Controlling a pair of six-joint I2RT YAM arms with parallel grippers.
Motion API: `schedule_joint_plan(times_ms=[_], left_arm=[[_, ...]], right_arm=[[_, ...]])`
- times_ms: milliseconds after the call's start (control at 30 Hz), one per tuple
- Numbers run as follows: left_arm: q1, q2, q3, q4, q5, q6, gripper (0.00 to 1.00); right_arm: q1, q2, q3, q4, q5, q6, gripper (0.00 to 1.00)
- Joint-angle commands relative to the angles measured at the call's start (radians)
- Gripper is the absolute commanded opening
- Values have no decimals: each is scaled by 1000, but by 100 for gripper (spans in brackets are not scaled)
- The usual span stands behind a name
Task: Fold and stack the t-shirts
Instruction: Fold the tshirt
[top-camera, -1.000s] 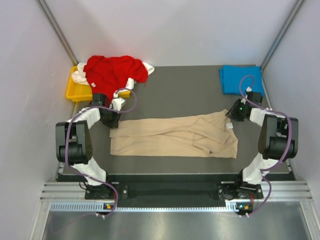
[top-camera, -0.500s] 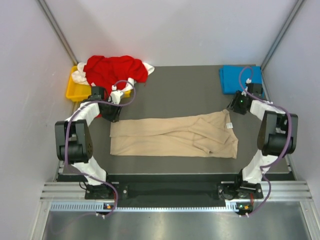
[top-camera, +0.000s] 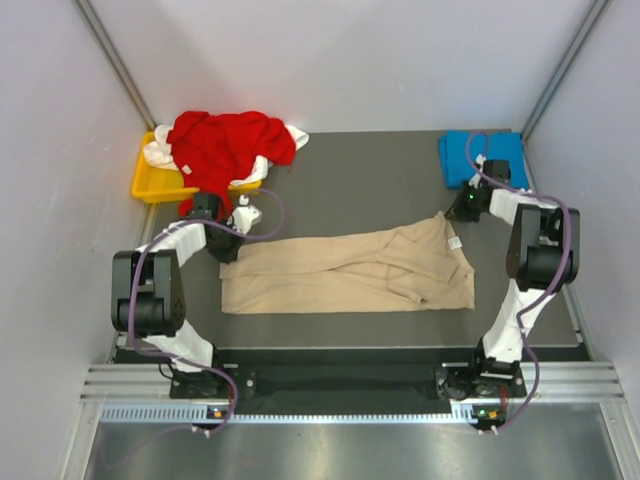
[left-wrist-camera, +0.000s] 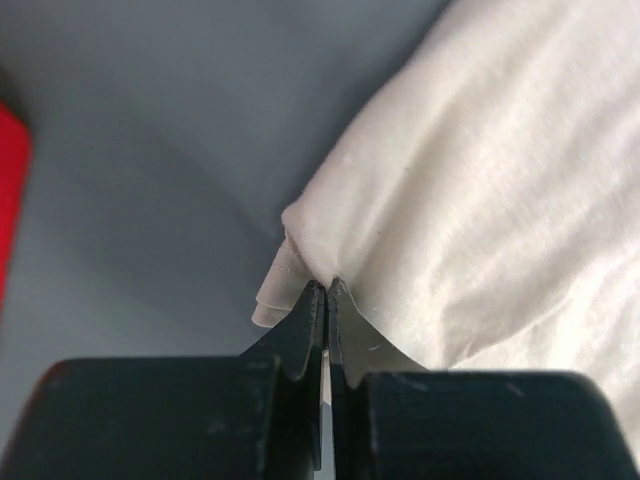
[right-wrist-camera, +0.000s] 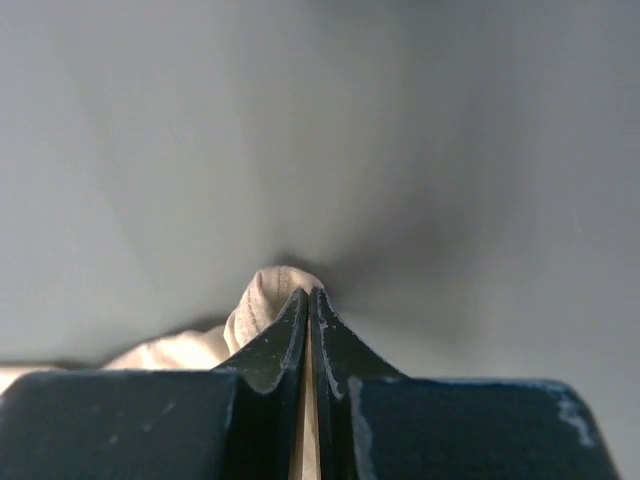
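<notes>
The beige t-shirt (top-camera: 340, 275) lies stretched left to right across the middle of the dark table. My left gripper (top-camera: 240, 250) is shut on its far left corner; in the left wrist view the jaws (left-wrist-camera: 322, 287) pinch a folded hem of the beige cloth (left-wrist-camera: 480, 180). My right gripper (top-camera: 447, 215) is shut on the far right corner, which rises to a peak; the right wrist view shows a bunch of beige cloth (right-wrist-camera: 262, 300) in the gripper (right-wrist-camera: 308, 293). The red t-shirt (top-camera: 230, 143) is heaped at the back left with the white t-shirt (top-camera: 158, 153) beneath it. The blue t-shirt (top-camera: 480, 157) lies folded at the back right.
The yellow tray (top-camera: 150, 186) sits at the back left under the red and white shirts. Grey walls close in on both sides and the back. The table's front edge runs just past the beige shirt's near hem.
The right gripper has shifted toward the back and slightly inward. The right corner now stands in a peak, and the left corner sits about where it was before.
</notes>
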Motion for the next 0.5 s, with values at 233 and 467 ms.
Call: schedule_joint_plan(times_ms=[233, 467], left_arm=[[-204, -196, -228, -364, 21, 232, 0], [-451, -233, -216, -502, 184, 155, 7]], right_arm=[[180, 367, 587, -36, -16, 131, 0], [268, 637, 973, -60, -19, 263, 2]])
